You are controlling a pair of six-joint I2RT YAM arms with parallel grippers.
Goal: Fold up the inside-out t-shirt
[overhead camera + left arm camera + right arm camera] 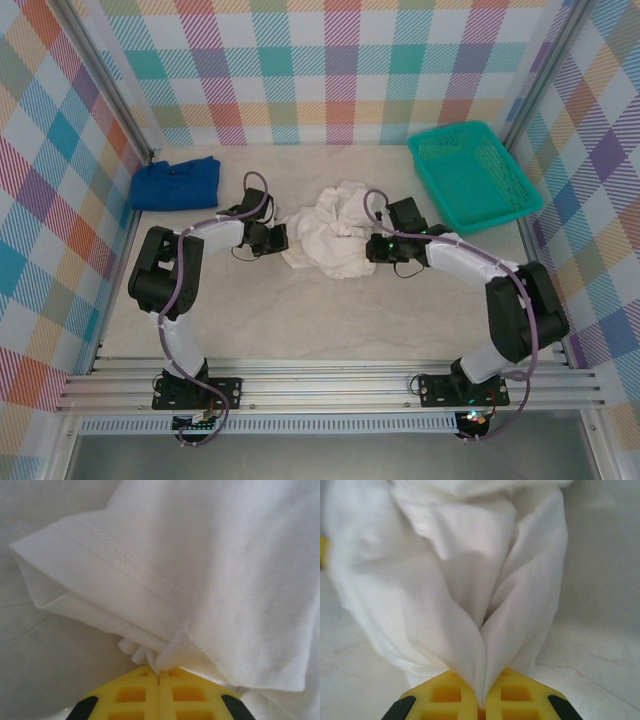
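The left gripper (159, 672) pinches a hemmed edge at the nine o'clock side of the inside-out t-shirt (328, 240), and the right gripper (481, 701) pinches a bunched fold at three o'clock. The shirt lies crumpled mid-way across the table (300, 320). It looks like light, limp cotton, likely best held by its hems.

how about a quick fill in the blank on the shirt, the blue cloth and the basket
The left gripper and the right gripper are each ____ on the white t-shirt. The blue cloth lies to the t-shirt's ____. The teal basket stands to the t-shirt's ____.
Missing: shut; left; right.
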